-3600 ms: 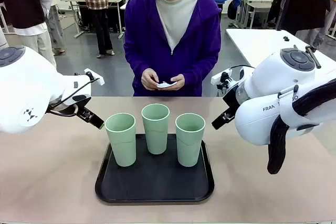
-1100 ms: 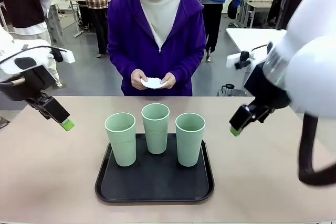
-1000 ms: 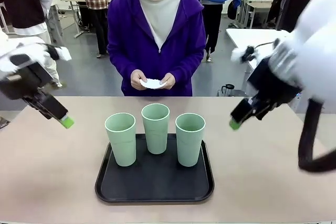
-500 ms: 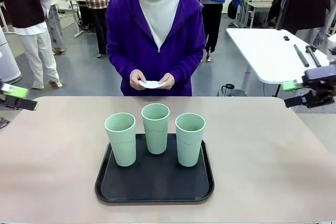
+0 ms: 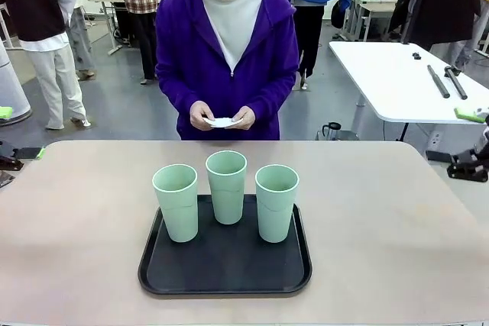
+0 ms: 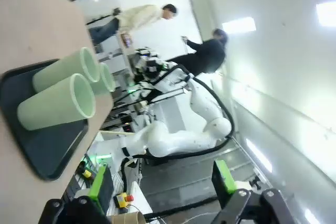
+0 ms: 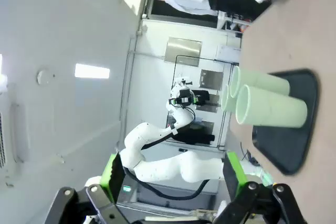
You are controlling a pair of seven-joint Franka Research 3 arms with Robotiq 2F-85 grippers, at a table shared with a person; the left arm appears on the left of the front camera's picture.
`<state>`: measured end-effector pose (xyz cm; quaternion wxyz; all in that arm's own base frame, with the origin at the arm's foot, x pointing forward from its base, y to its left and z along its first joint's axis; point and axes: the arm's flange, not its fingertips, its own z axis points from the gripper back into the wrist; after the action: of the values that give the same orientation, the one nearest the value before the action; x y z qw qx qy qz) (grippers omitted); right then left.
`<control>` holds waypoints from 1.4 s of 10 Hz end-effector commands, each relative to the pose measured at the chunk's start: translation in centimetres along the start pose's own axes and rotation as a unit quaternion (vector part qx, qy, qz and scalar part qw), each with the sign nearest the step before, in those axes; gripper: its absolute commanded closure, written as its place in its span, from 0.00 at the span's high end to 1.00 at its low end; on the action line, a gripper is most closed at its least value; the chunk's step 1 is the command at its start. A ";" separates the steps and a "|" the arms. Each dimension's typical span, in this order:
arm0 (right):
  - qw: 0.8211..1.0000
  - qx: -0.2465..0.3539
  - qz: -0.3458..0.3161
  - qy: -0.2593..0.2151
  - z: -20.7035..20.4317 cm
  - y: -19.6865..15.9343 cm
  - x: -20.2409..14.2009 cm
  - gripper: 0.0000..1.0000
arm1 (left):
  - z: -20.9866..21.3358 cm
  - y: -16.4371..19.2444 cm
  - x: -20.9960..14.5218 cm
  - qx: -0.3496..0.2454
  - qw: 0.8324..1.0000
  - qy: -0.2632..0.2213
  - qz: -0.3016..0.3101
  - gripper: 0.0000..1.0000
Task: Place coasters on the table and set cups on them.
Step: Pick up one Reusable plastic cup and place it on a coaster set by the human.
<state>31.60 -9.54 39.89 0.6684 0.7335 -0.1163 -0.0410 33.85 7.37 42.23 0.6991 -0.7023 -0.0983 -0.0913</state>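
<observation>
1. Fingers of the left gripper (image 6: 163,174) and the right gripper (image 7: 172,163) are spread wide, and nothing is grasped between them.
2. Three cups (image 5: 227,186) are stood upright on a black tray (image 5: 225,269), one at the back and two in front, just beside one another. Their mouths are left uncovered, and both sides of the tray are unobstructed.
3. Coasters (image 5: 223,121) are held in the hands (image 5: 200,116) of a person (image 5: 229,43) in purple, beyond the far edge of the table (image 5: 382,227) and not yet laid on it.
4. A smooth beige top with rounded corners is seen, and the tray is set at its middle, toward the robot's side.
5. A white table (image 5: 390,74) with dark tools (image 5: 447,82) is seen at the back right, and other people (image 5: 46,36) are stood farther off on a grey floor (image 5: 122,104).
6. Earlier, both grippers were held close beside the outer cups. They are now drawn back to the table's side edges, well apart from the tray. Cups and tray are unmoved, and the coasters are kept in the hands.
</observation>
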 end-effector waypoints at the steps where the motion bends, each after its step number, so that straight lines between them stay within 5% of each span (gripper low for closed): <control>1: 0.999 -0.046 -0.006 0.004 -3.0 -0.8 -7.0 1.00 | 0.3 -2.5 -0.4 0.078 0.996 0.008 0.030 1.00; 7: 0.993 -0.115 -0.005 0.022 -3.8 1.0 -7.7 1.00 | -0.5 -2.9 0.3 0.163 0.983 0.009 0.086 1.00; 8: 0.995 -0.093 -0.003 0.021 0.1 1.0 -0.9 1.00 | 0.2 -2.2 0.1 0.138 0.988 0.007 0.067 1.00; 14: 0.995 -0.093 -0.003 0.021 0.1 1.0 -0.9 1.00 | 0.2 -2.2 0.1 0.138 0.988 0.007 0.067 1.00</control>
<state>30.55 -9.29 40.80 0.7397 0.6658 -0.0887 -0.0409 33.47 7.46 44.39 0.7980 -0.5995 -0.0540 -0.0292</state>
